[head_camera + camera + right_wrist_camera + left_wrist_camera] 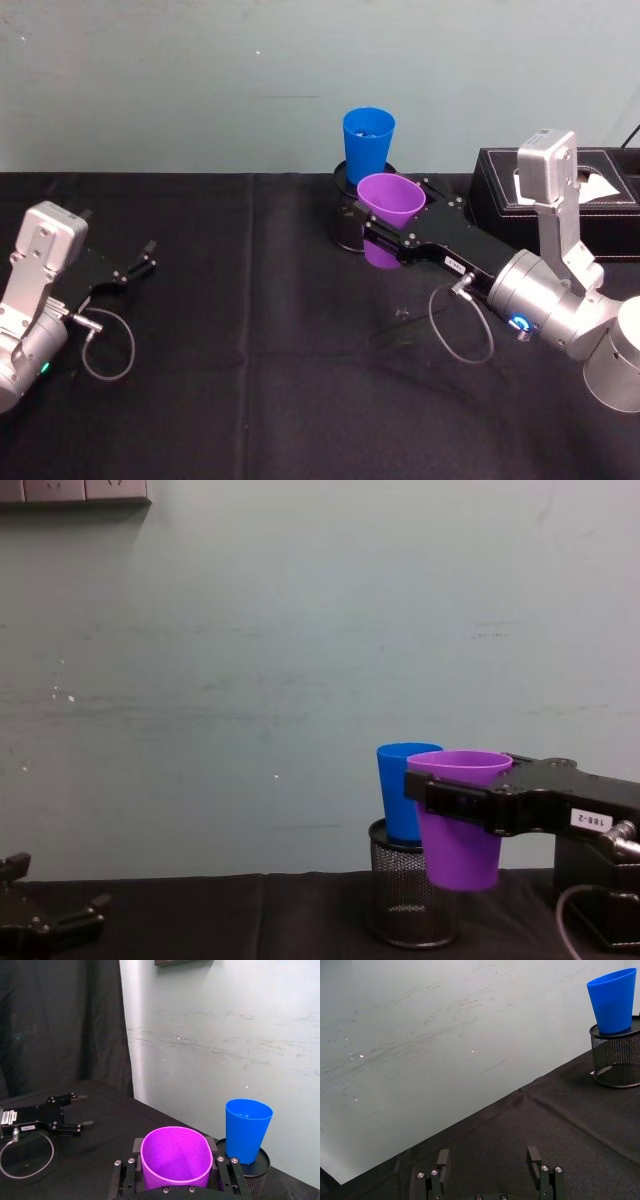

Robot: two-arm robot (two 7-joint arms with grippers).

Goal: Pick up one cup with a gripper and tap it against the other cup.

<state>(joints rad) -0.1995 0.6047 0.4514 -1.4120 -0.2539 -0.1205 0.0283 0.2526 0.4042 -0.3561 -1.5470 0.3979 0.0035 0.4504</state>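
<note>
Behind purple cup (458,860), black mesh cylinder (400,910).

Pale grey-green wall (200,80) is running across the whole back, 9 to 3 o'clock in the head view. Scuffs, long streaks and small white specks are showing on it. Black cloth (250,350) is covering the table, creasing slightly. Black stitched tissue box (497,185) is sitting at 2 o'clock. Dark panel (70,490) is hanging on the wall at 11 o'clock, chest view. Black curtain (60,1020) is hanging beside the wall. Light is falling evenly.
</note>
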